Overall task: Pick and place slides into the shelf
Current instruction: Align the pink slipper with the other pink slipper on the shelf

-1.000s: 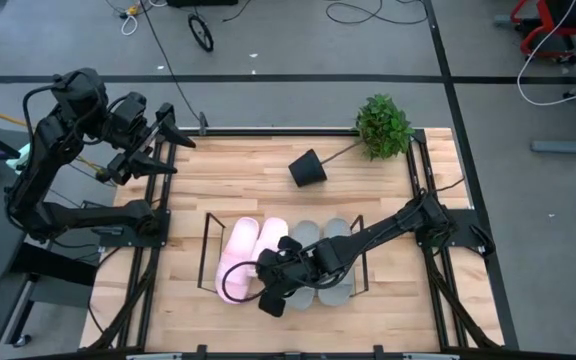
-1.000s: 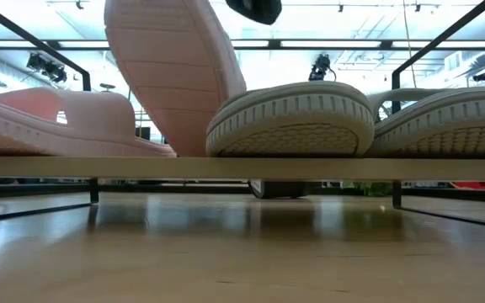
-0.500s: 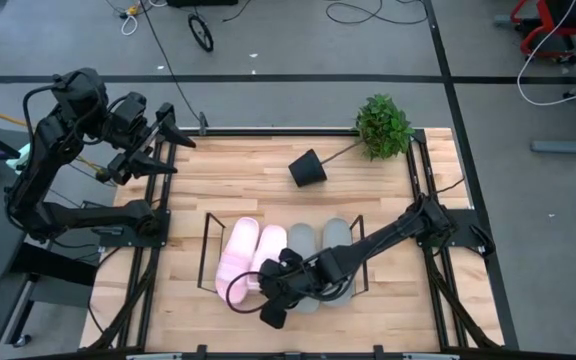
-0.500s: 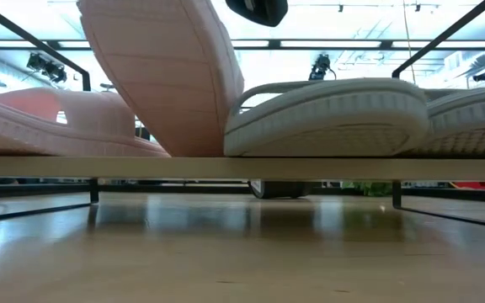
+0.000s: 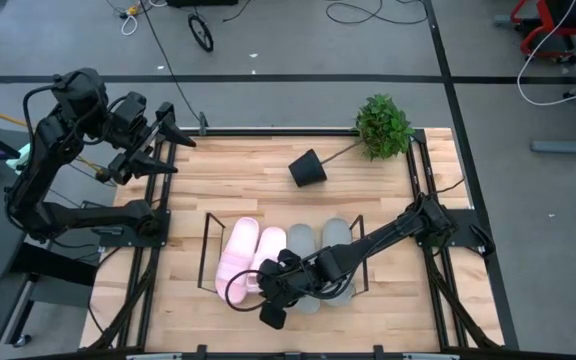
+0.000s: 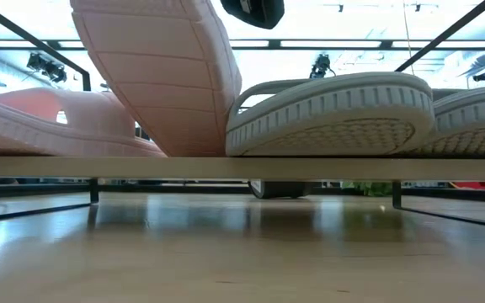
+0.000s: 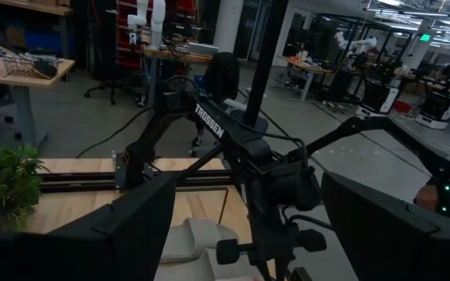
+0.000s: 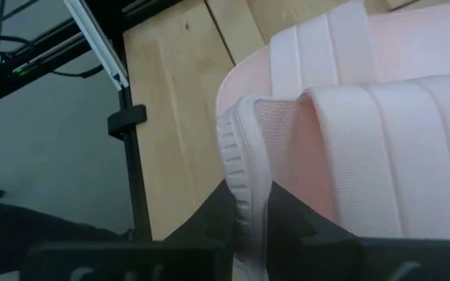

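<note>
one pink slide (image 8: pixel 342 140) seemingly pinched by right claw (image 8: pixel 248 215).

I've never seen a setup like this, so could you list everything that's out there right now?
Pink sandals: two, pale pink, left half of the rack; the second one is tilted up.
Grey sandals: two, grey, right half of the rack.
Rack: one, thin black wire, near middle of the table.
Plant: one, green, tipped over at the far right corner, black pot on its side.
Table: one, light wood.
Left claw: open, waiting at the far left corner.
Right claw: shut on the tilted pink sandal's rim.
</note>
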Robot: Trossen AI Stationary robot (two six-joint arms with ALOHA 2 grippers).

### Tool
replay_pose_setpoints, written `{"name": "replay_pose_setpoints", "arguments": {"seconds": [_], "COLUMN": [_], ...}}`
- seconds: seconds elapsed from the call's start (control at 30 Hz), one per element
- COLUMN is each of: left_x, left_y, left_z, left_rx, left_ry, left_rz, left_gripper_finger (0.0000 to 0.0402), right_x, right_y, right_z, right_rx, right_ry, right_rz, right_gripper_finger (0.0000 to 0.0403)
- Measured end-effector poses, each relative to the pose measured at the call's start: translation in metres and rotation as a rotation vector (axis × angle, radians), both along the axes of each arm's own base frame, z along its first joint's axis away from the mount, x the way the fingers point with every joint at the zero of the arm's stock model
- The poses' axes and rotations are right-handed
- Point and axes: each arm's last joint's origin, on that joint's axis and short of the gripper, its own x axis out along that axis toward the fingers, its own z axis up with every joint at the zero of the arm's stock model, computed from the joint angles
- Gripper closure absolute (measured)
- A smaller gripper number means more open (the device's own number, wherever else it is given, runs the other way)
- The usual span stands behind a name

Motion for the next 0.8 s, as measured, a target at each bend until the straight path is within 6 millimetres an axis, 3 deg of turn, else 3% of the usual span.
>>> {"name": "replay_pose_setpoints", "arguments": {"seconds": [0.47, 0.8], "left_x": [0.000, 0.000], "left_y": [0.000, 0.000], "left_z": [0.000, 0.000], "left_rx": [0.000, -0.001], "left_ry": [0.000, 0.001], "left_rz": [0.000, 0.000], "left_gripper_finger": [0.0077, 0.0077], "right_x": [0.006, 0.024], "right_y": [-0.008, -0.005], "right_z": [-0.005, -0.044], "right_rx": [0.041, 0.101], "right_ry": [0.020, 0.069], "right_rz": [0.025, 0.065], "right_gripper_finger": [0.0296, 0.0286]}}
